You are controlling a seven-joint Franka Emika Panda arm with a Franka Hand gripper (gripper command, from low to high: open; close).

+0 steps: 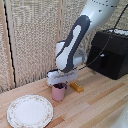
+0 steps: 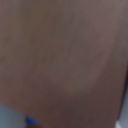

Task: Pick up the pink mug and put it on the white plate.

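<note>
The pink mug (image 1: 59, 93) stands upright on the wooden table, in the middle of the exterior view. My gripper (image 1: 60, 85) is right on top of it, its white hand (image 1: 63, 76) just above the rim and its dark fingers reaching down at the mug's mouth. The fingers are hidden there, so I cannot tell whether they are closed on the mug. The white platter (image 1: 30, 111) lies flat on the table toward the exterior view's left and nearer the camera, apart from the mug. The wrist view is a close brownish-pink blur with a small blue fingertip (image 2: 31, 121).
A small orange-yellow object (image 1: 76, 86) lies on the table just to the exterior view's right of the mug. A black box (image 1: 113, 52) with a cable stands at the back right. A woven screen (image 1: 30, 35) closes off the back.
</note>
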